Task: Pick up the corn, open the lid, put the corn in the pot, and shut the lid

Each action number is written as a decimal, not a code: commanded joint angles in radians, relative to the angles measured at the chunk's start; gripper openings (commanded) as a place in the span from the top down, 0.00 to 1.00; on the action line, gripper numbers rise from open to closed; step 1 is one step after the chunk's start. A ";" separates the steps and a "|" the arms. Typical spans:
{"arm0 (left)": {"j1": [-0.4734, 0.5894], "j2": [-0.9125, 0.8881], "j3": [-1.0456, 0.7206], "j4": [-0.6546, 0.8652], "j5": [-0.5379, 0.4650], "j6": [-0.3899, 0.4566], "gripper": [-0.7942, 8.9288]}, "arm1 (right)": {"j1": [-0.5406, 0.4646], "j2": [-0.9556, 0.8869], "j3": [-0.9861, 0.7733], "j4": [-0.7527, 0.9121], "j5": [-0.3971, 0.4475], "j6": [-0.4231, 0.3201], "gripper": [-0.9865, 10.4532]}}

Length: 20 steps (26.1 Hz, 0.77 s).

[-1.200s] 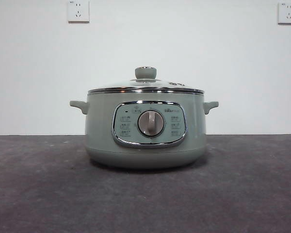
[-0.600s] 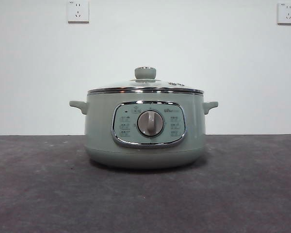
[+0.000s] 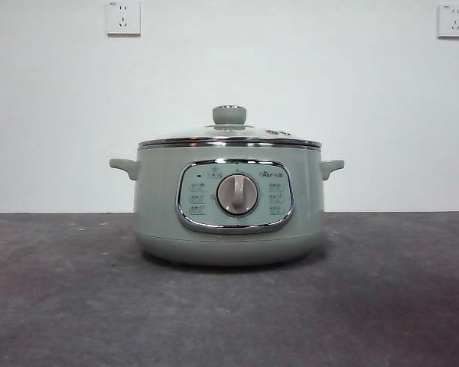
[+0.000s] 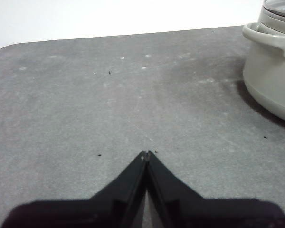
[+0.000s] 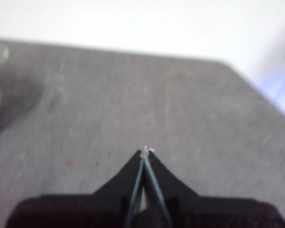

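The pale green pot (image 3: 229,202) stands in the middle of the grey table, its panel and silver dial (image 3: 237,194) facing the front view. The glass lid (image 3: 229,136) with its green knob (image 3: 229,115) sits closed on it. No corn shows in any view. My left gripper (image 4: 146,154) is shut and empty over bare table, with the pot's side and handle (image 4: 268,40) off to one side. My right gripper (image 5: 145,151) is shut and empty over bare table; the picture is blurred. Neither arm shows in the front view.
The table's rounded far corner (image 4: 4,47) and a white wall lie beyond the left gripper. The table's far edge (image 5: 228,61) shows in the right wrist view. Two wall sockets (image 3: 123,17) are high on the wall behind the pot.
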 commanded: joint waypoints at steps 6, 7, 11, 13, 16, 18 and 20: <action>0.003 0.000 -0.010 0.007 0.003 -0.006 0.92 | -0.001 -0.034 -0.111 0.082 -0.007 0.086 0.91; 0.003 0.000 -0.010 0.007 0.003 -0.006 0.92 | -0.001 -0.036 -0.116 0.094 -0.007 0.087 0.91; 0.003 0.000 -0.009 0.006 0.003 -0.005 0.92 | -0.001 -0.036 -0.116 0.089 -0.007 0.088 0.91; 0.003 0.000 -0.009 0.006 0.003 -0.006 0.92 | -0.001 -0.036 -0.117 0.089 -0.007 0.089 0.91; 0.003 0.000 -0.009 0.006 0.003 -0.006 0.92 | -0.001 -0.036 -0.117 0.090 -0.008 0.090 0.91; 0.003 0.000 -0.009 0.006 0.003 -0.006 0.92 | -0.001 -0.036 -0.117 0.092 -0.008 0.090 0.91; 0.003 0.000 -0.009 0.006 0.003 -0.006 0.92 | -0.001 -0.036 -0.116 0.092 -0.008 0.090 0.91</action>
